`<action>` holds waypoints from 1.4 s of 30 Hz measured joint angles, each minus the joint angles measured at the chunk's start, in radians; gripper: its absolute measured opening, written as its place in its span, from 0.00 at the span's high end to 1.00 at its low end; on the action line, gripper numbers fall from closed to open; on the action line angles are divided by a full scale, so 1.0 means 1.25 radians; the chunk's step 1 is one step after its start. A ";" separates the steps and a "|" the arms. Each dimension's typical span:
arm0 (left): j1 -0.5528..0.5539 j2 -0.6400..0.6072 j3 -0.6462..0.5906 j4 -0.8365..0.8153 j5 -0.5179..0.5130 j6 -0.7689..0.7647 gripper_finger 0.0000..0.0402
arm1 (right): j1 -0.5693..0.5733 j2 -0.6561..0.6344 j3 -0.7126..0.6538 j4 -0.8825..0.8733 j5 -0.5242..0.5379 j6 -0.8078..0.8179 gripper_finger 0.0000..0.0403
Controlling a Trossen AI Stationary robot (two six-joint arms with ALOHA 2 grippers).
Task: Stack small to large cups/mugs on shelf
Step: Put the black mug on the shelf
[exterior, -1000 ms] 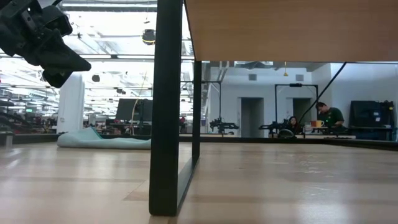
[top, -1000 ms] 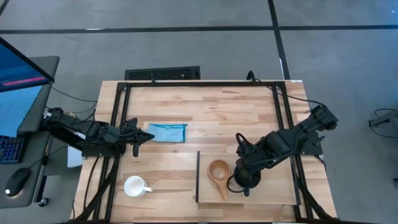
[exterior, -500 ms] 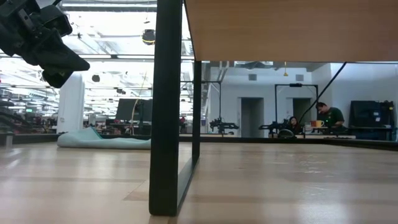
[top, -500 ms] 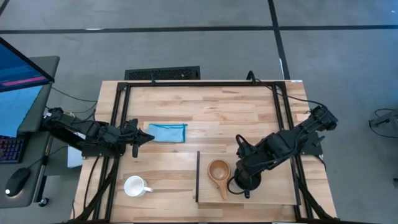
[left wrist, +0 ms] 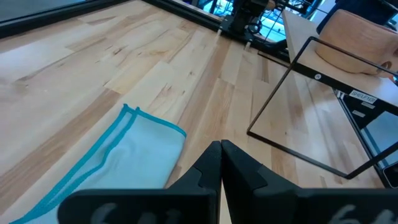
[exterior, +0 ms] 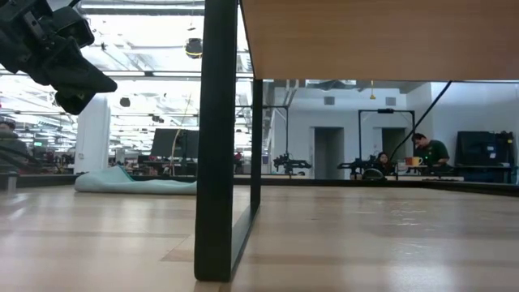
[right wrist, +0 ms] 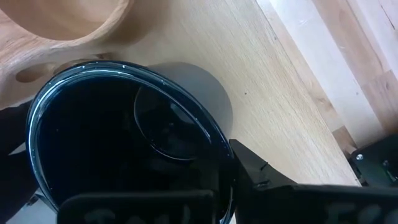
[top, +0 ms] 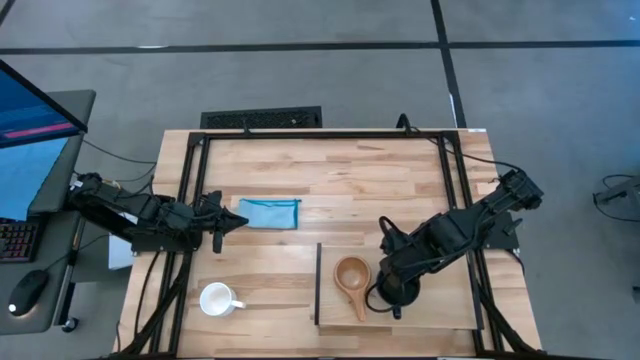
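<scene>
The glossy black mug stands upright on the shelf, right beside the tan wooden cup, whose handle points toward the near edge. My right gripper reaches down over the black mug, with a finger on either side of its wall. The white mug stands on the planked tabletop left of the shelf's dark edge strip. My left gripper is shut and hovers above the table at the left end of the blue cloth, touching nothing. My right gripper holds the black mug by its wall, at the rim, with one finger inside the mug and one outside. It comes from above, slanting in from the table's right. The mug stays upright with its base on the shelf.
In the low view the shelf is a raised board on a dark frame leg, with open space beneath it. The blue cloth lies flat on the tabletop. People and equipment show far behind the table.
</scene>
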 joint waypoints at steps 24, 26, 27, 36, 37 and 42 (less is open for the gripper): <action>0.000 0.000 0.000 0.000 0.000 0.000 1.00 | -0.005 0.032 0.000 -0.001 -0.006 -0.028 0.89; 0.000 0.000 0.000 0.000 0.000 -0.001 1.00 | -0.005 0.032 0.000 0.000 -0.005 -0.031 0.89; 0.000 0.000 0.000 0.000 0.000 -0.002 1.00 | -0.005 0.032 0.000 0.000 -0.005 -0.032 0.89; 0.000 0.000 0.000 0.000 -0.001 -0.004 1.00 | -0.005 0.032 0.000 0.000 -0.022 -0.034 0.87; 0.000 0.000 0.000 0.000 -0.001 -0.005 1.00 | -0.005 0.032 -0.001 0.000 -0.023 -0.034 0.86; 0.000 0.000 0.000 0.000 -0.001 -0.006 1.00 | -0.005 0.032 -0.001 0.000 -0.024 -0.036 0.81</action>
